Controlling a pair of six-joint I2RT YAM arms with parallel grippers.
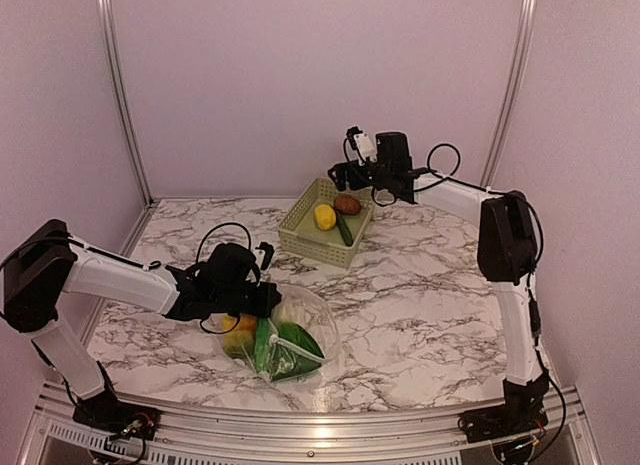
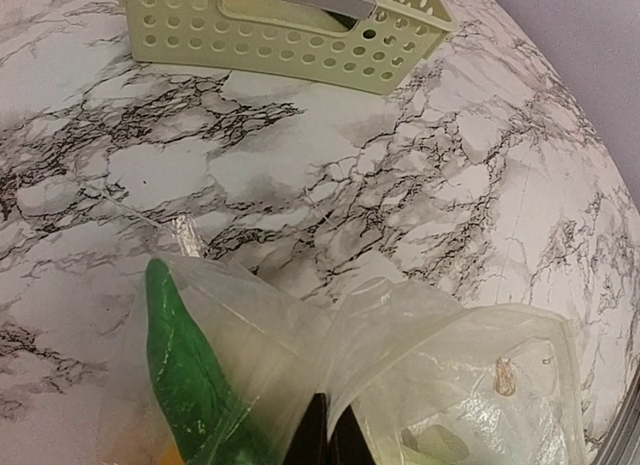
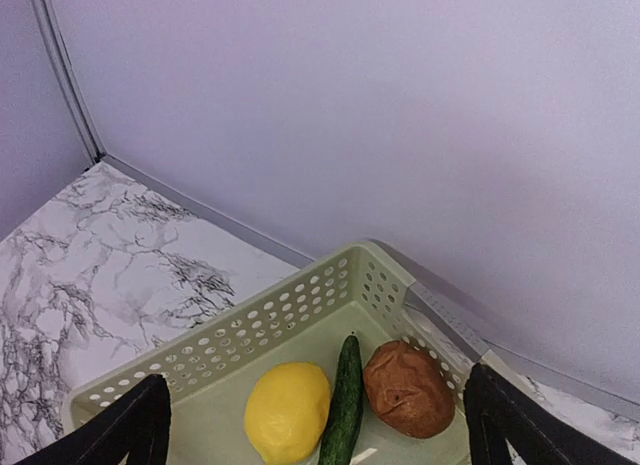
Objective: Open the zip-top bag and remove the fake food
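Left gripper (image 2: 327, 440) pinched tight on zip-top bag (image 2: 440, 355), near left. Right gripper (image 3: 320, 425) fingers wide apart above far basket (image 3: 250, 335): lemon (image 3: 287, 410), cucumber (image 3: 345, 395), brown potato (image 3: 408, 390) inside.

The left arm (image 1: 110, 275) and the right arm (image 1: 520, 325) are built alike: smooth white shells on the long links and bulky, rounded black housings at the joints. Each stands on a black mount, the left base (image 1: 105, 410) and the right base (image 1: 505, 420), with a glimpse of orange wiring beside it. Thin black cables (image 1: 445, 155) arch in loops above each wrist. A small white block (image 1: 365, 145) sits on top of the right wrist's black body. The left pincer (image 1: 272, 300) and the right pincer (image 1: 338, 173) are matte black. The right one's fingers (image 3: 135, 425) look broad, flat-sided and tapered toward the tips.
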